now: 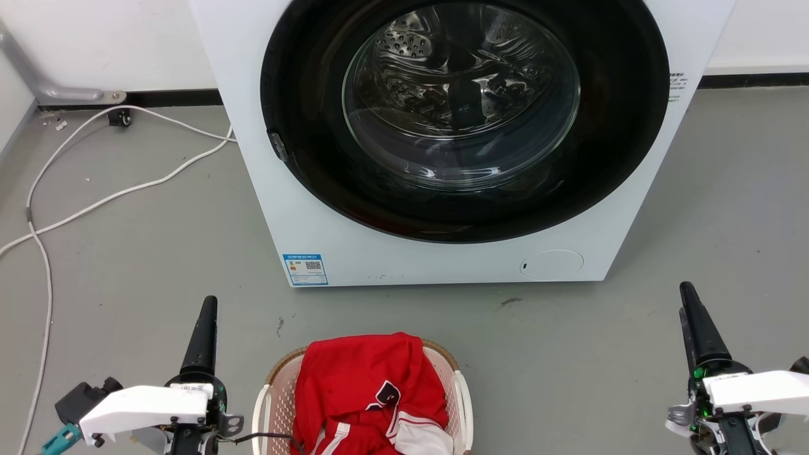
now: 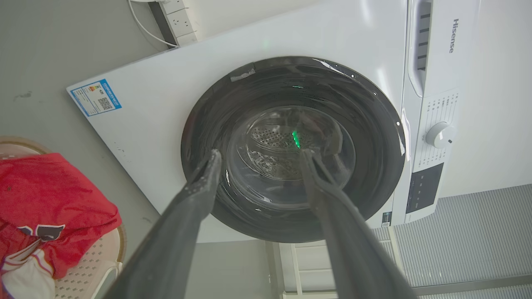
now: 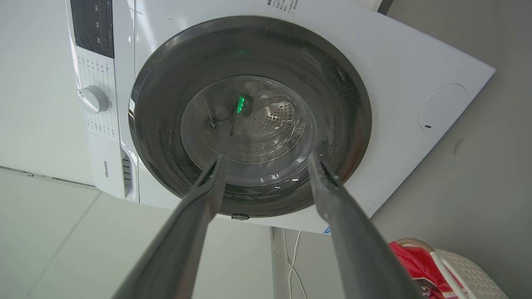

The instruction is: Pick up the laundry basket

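One laundry basket [image 1: 282,395] sits on the grey floor [image 1: 158,265] at the bottom middle of our head view. A red garment [image 1: 360,385] is heaped inside it, and its white side handles [image 1: 465,404] are uncovered. Our left hand [image 1: 207,309] stands just to its left and our right hand [image 1: 690,300] well off to its right, both pointing toward the washing machine [image 1: 253,145] beyond, whose door is shut. In each wrist view we see our two fingers spread wide with nothing between them. We judge the task not yet begun: neither hand touches the basket, which rests on the floor, so reaching in, gripping the handles or rim, and lifting are all left to do. A white cable [image 1: 145,186] trails across the floor at far left.
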